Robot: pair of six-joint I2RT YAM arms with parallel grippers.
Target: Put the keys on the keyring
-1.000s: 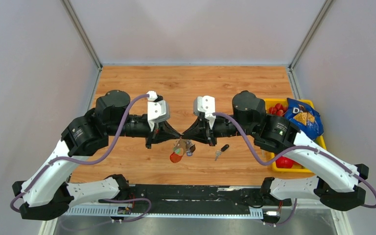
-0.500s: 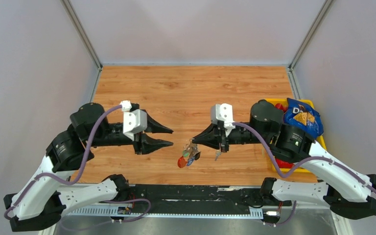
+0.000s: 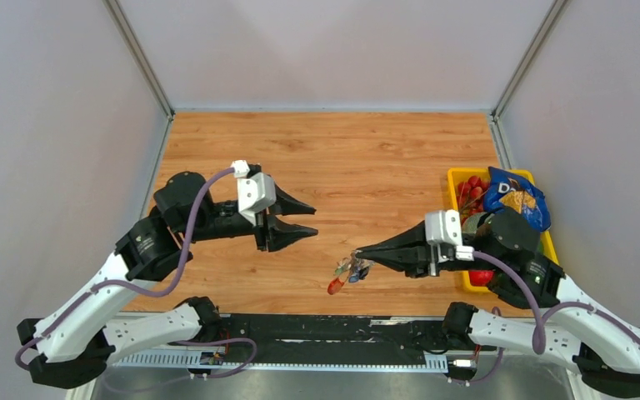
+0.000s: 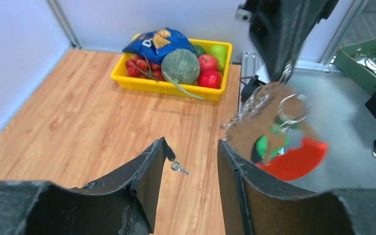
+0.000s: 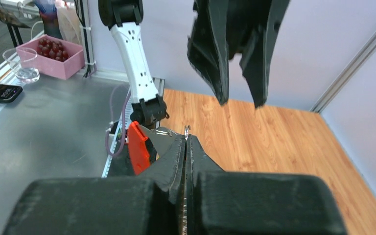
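The keyring (image 3: 346, 270) is a bunch with a red tag (image 3: 334, 286), a metal ring (image 4: 293, 107) and green pieces. It hangs in the air from my right gripper (image 3: 357, 249), which is shut on it near the table's front edge. In the right wrist view the shut right gripper (image 5: 186, 137) pinches thin metal, with the red tag (image 5: 139, 147) hanging to the left. My left gripper (image 3: 312, 222) stands open and empty, apart from the bunch. The key (image 4: 177, 167), black head and silver blade, lies on the wood beyond the open left gripper (image 4: 191, 142). The top view hides it.
A yellow tray (image 3: 456, 178) at the right edge holds a blue chips bag (image 3: 515, 198), a melon (image 4: 181, 66) and red fruit. The table's front edge and a metal rail (image 3: 300, 327) run just below the hanging bunch.
My left gripper has opened and let go of the bunch. My right gripper has carried the keyring right and toward the front edge.
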